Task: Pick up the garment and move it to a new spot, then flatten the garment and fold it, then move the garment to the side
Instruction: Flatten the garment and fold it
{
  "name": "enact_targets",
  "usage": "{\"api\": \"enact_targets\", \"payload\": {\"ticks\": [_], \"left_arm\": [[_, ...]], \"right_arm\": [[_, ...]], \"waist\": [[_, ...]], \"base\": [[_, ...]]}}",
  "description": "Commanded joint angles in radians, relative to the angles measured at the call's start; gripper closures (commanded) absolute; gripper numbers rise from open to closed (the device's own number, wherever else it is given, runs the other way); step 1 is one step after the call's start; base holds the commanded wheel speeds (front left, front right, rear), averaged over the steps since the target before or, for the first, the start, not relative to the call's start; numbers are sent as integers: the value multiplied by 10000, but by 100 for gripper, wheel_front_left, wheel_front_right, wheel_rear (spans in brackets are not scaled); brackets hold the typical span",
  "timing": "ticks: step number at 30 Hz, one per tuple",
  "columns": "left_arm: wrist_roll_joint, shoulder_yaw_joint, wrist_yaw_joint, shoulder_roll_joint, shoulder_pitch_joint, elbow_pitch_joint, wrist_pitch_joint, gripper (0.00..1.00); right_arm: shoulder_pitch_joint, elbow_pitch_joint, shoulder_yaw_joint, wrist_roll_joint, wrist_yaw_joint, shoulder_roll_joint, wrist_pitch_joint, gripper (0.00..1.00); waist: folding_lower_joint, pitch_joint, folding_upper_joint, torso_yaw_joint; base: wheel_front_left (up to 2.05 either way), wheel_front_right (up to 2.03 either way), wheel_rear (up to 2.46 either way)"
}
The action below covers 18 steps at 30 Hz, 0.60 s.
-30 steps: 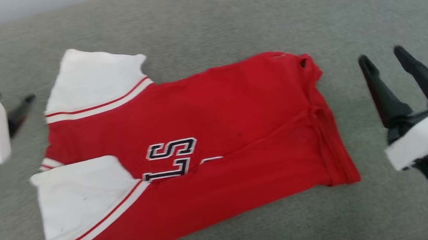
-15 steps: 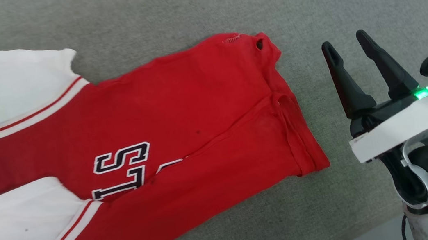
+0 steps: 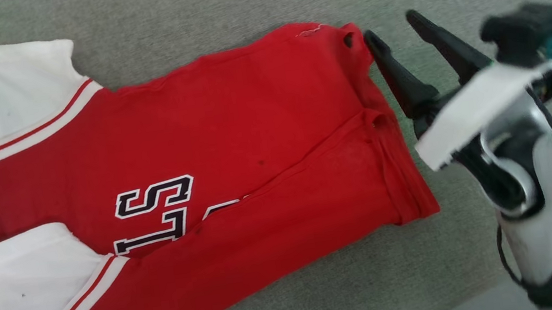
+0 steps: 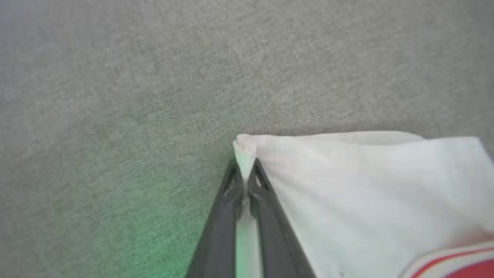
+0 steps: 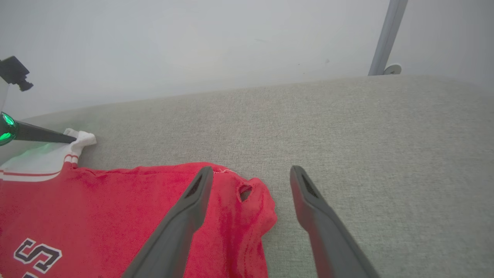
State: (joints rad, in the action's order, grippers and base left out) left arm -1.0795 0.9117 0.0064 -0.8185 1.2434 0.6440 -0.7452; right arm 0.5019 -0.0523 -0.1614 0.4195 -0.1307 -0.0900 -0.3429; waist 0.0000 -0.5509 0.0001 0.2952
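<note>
Garment lies spread flat with grey cushion beneath it — left gripper clamped on its white sleeve corner, right gripper angled low just beside its red hem corner, fingers spread, holding nothing.

Black letter "S" on garment, next letters half-hidden
</note>
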Motion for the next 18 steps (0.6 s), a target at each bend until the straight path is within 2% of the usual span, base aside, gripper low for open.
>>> {"api": "enact_targets", "payload": {"ticks": [1, 11, 16, 17, 18], "left_arm": [[66, 389, -29, 231, -531, 295, -221, 100], [281, 430, -288, 1069, 146, 659, 212, 100], [334, 446, -439, 1309, 304, 877, 399, 100], [379, 455, -486, 1357, 335, 890, 504, 100], [398, 465, -513, 1400, 361, 923, 587, 100]], "right_arm": [[329, 189, -89, 95, -1, -89, -180, 0], [2865, 3298, -1145, 631, -1, -613, -3168, 0], [3356, 4517, -1610, 849, -1, -538, -4758, 0], [3443, 4659, -1664, 858, -1, -532, -4957, 42], [3529, 4761, -1773, 814, -1, -576, -5126, 100]], "waist": [[0, -83, -1, -109], [0, -219, -1, -639], [0, -216, -1, -779], [0, -201, -1, -814], [0, -181, -1, -855]], "base": [[0, 0, 0], [0, 0, 0], [0, 0, 0], [0, 0, 0], [0, 0, 0]]}}
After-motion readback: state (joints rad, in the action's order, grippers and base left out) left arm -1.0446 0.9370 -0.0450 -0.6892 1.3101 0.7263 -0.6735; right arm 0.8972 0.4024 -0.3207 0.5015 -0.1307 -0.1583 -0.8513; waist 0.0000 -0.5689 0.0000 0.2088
